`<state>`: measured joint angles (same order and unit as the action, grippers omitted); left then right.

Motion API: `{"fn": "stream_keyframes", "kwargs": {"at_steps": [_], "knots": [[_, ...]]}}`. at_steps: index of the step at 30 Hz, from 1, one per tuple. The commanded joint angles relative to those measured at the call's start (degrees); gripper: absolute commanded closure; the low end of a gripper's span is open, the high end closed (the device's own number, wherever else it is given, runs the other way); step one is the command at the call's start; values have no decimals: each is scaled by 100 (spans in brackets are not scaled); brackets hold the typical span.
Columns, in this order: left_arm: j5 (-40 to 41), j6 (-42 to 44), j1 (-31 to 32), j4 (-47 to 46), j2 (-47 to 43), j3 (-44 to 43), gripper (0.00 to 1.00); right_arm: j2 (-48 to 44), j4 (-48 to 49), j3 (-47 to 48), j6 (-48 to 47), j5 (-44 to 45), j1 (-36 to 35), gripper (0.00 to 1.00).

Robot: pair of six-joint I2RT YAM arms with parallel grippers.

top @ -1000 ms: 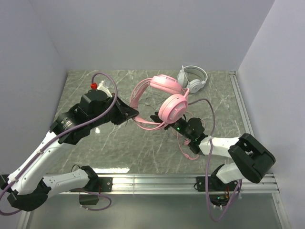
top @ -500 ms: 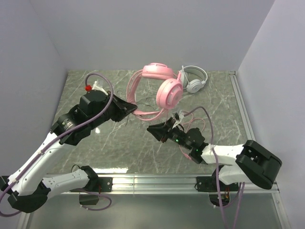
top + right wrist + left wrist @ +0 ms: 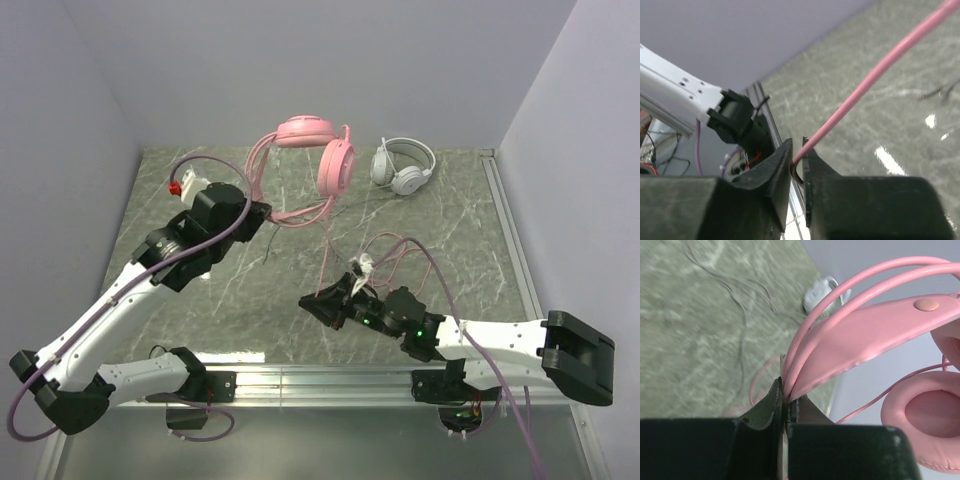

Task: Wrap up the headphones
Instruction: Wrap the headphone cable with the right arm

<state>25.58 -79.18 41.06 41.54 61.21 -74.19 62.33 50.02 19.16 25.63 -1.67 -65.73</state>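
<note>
The pink headphones [image 3: 312, 150] hang up in the air over the back of the table [image 3: 250, 310]. The left tool [image 3: 263, 213] is pinched tight on their pink headband, and the two ear cups hang off to the side of it. The pink cable [image 3: 875, 80] runs down from the headphones to the right tool [image 3: 312, 300], low near the front of the table. That tool is squeezed shut on the cable, which is pulled straight between its two fingers. The white headphones [image 3: 403, 165] lie flat on the table at the back right, well apart from both tools.
</note>
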Motion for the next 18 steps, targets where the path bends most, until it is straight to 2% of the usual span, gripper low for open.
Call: {"fn": "stream_keyframes", "kwargs": {"at_steps": [1, 7, 14, 18], "knots": [[965, -195, -10, -490, 110, -271, 100, 60, -1466, 797, 83, 194, -124, 81], [1720, 270, 7, -155, 488, -456, 100, -351, -2232, 1081, 162, 79, -282, 81], [2178, 1543, 16, -533, 620, 1, 100, -783, -3874, 1906, -110, 88, -282, 82], [2644, 1871, 139, -480, 831, 150, 100, -792, -4324, 2320, -181, 1, -273, 82]]}}
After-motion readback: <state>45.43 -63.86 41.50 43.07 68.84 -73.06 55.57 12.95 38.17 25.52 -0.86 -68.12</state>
